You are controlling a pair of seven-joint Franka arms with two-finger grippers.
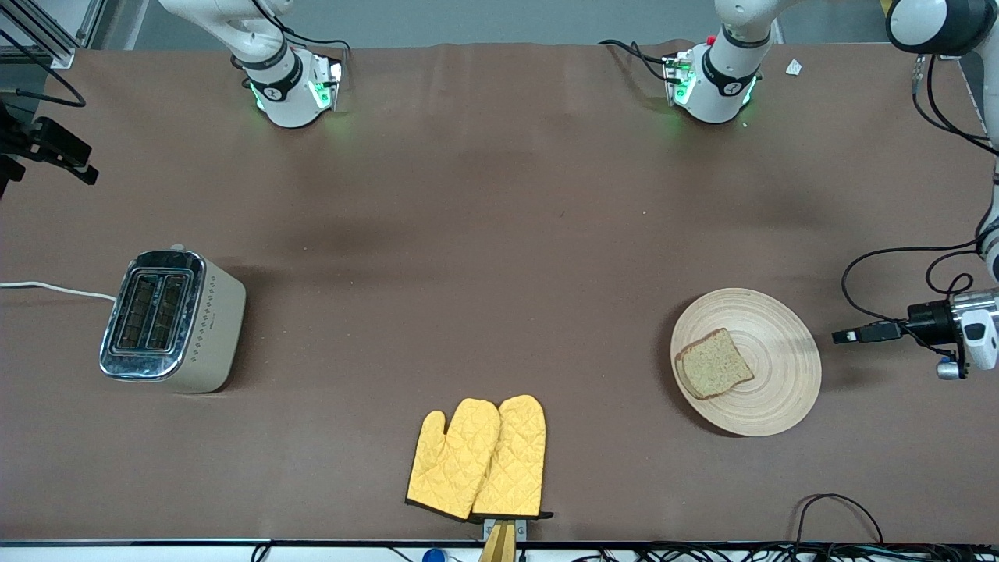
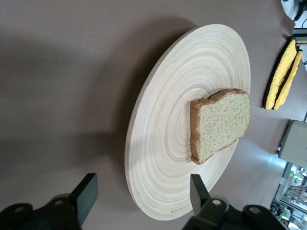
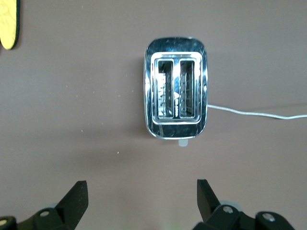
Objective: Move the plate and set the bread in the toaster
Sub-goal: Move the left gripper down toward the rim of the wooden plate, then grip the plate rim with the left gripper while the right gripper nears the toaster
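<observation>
Left wrist view shows the left end effector [image 2: 139,201], fingers apart, just beside the plate [image 2: 163,143] carrying the bread [image 2: 218,124] at the desk's left-arm end, while the right end effector [image 3: 141,201] waits spread over the toaster [image 3: 176,96].

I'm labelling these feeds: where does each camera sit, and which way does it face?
Front: high across the table, facing both arm bases; shows toaster, mitts, plate.
Left wrist: on the left arm, facing plate and bread; left gripper open.
Right wrist: on the right arm, looking down on toaster; right gripper open.
Shared: all show mitts.
</observation>
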